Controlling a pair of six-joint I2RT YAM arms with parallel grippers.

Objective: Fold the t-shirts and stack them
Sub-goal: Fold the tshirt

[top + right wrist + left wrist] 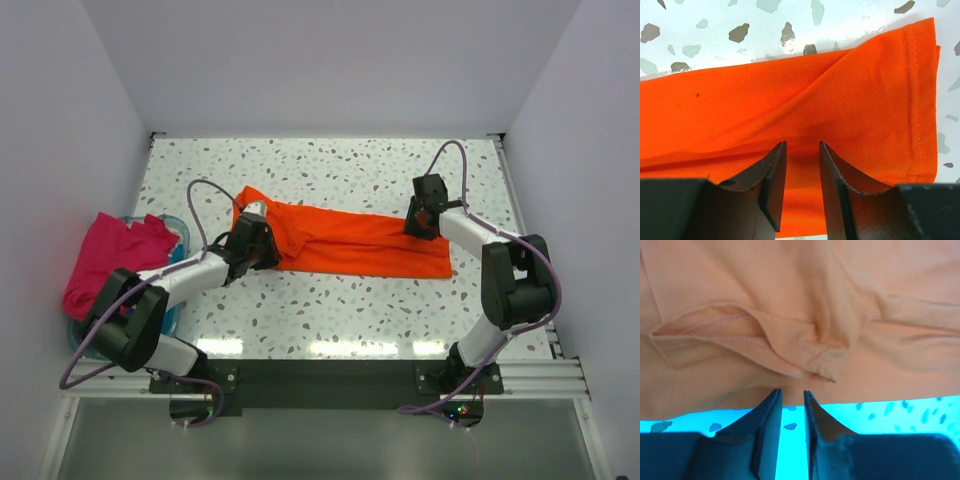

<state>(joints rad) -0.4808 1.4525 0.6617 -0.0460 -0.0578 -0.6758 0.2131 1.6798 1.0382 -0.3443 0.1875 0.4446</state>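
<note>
The orange t-shirt (pixel 350 245) lies folded into a long band across the middle of the table. My left gripper (pixel 260 228) is at its left end. In the left wrist view the shirt (pixel 790 300) shows a hemmed fold, and the gripper (pixel 792 391) is narrowly open with its tips at the cloth's near edge and nothing between them. My right gripper (pixel 420 226) is over the shirt's right end. In the right wrist view it (pixel 802 143) is open just above the cloth (pixel 790 95). The magenta-pink shirt (pixel 115 255) lies bunched at the far left. No teal cloth is in view.
The pink shirt sits in and over a pale blue plastic tub (pixel 176 228) at the table's left edge, beside the left arm. White walls close in the table at the left, back and right. The speckled tabletop (pixel 330 165) shows behind and in front of the orange shirt.
</note>
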